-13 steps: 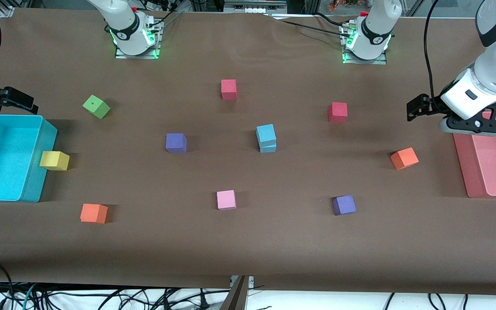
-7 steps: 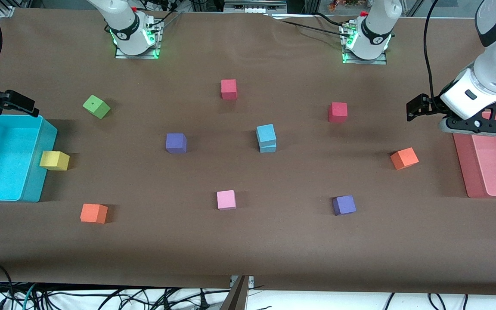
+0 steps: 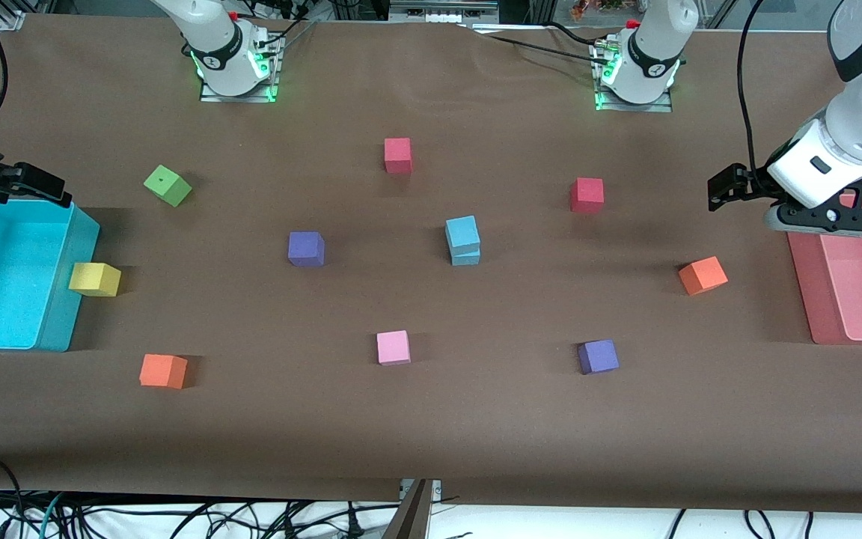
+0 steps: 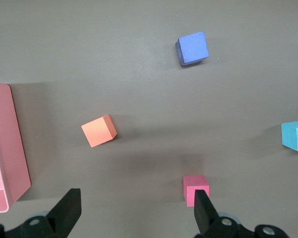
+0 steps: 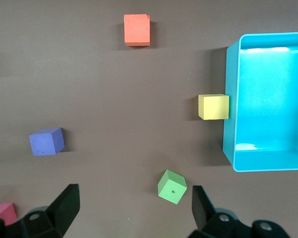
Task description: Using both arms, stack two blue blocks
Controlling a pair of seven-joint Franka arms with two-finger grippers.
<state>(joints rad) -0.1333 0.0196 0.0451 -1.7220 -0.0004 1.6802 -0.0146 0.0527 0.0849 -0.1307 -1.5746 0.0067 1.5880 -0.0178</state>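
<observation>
blue blocks (image 3: 463,239) stacked mid-table; left gripper (image 3: 724,187) released, beside pink bin (image 3: 805,284); right gripper (image 3: 23,183) released, over cyan bin (image 3: 64,299)

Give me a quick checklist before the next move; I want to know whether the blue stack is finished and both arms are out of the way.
1. One blue block on the other: ok. The upper blue block rests on the lower blue block mid-table.
2. Stack square: not ok. The upper block sits turned and offset toward the right arm's end.
3. Left gripper clear of stack: ok. Fingers open, empty, above the table beside the pink bin.
4. Right gripper clear of stack: ok. Fingers open, empty, by the cyan bin.
5. Neighbours apart from stack: ok. The purple block and pink block stand apart from it.
</observation>
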